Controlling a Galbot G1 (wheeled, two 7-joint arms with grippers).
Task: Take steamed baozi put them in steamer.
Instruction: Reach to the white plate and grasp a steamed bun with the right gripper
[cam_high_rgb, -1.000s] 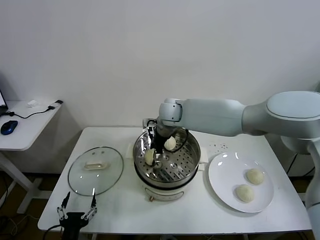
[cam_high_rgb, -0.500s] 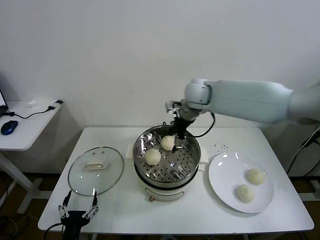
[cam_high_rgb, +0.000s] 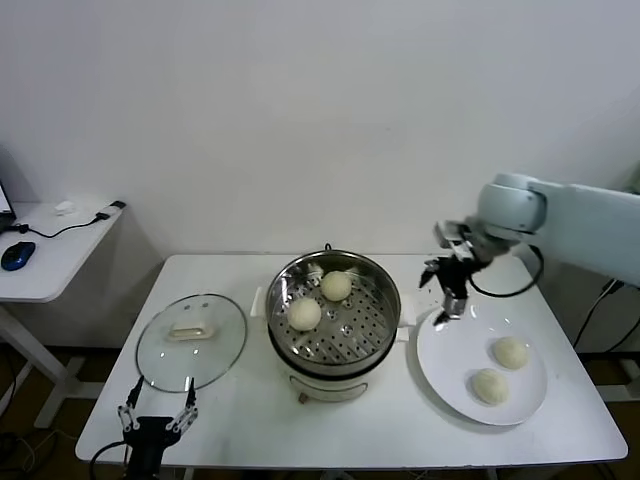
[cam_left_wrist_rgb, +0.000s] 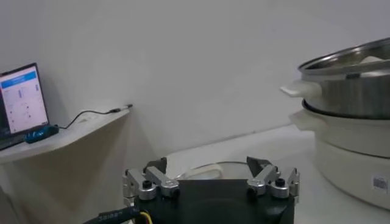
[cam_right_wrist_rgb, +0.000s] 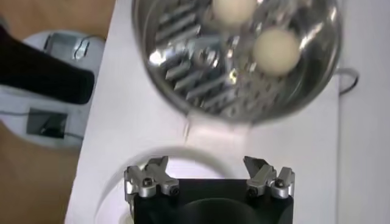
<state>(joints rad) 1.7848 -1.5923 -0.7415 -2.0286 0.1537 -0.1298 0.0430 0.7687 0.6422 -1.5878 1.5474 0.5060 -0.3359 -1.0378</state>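
Observation:
The steamer (cam_high_rgb: 352, 336) stands at the table's middle, with two steamed baozi inside, one (cam_high_rgb: 305, 313) at its left and one (cam_high_rgb: 336, 285) at its back. Two more baozi (cam_high_rgb: 510, 352) (cam_high_rgb: 489, 386) lie on the white plate (cam_high_rgb: 450, 370) to the right. My right gripper (cam_high_rgb: 447, 308) is open and empty, hanging above the plate's left rim, between steamer and plate. The right wrist view shows its open gripper (cam_right_wrist_rgb: 206, 163) over the plate (cam_right_wrist_rgb: 183, 165), with the steamer (cam_right_wrist_rgb: 201, 79) and its two baozi (cam_right_wrist_rgb: 276, 51) (cam_right_wrist_rgb: 234, 9) beyond. My left gripper (cam_high_rgb: 157, 413) is open and parked at the front left.
The glass lid (cam_high_rgb: 191, 339) lies flat left of the steamer, just beyond the left gripper (cam_left_wrist_rgb: 210, 167); it also shows in the left wrist view (cam_left_wrist_rgb: 201, 172), with the steamer (cam_left_wrist_rgb: 353, 97) farther off. A side table (cam_high_rgb: 50, 250) stands at far left.
My right gripper rose out of the steamer and swung right to above the plate's left rim. The left arm has not moved.

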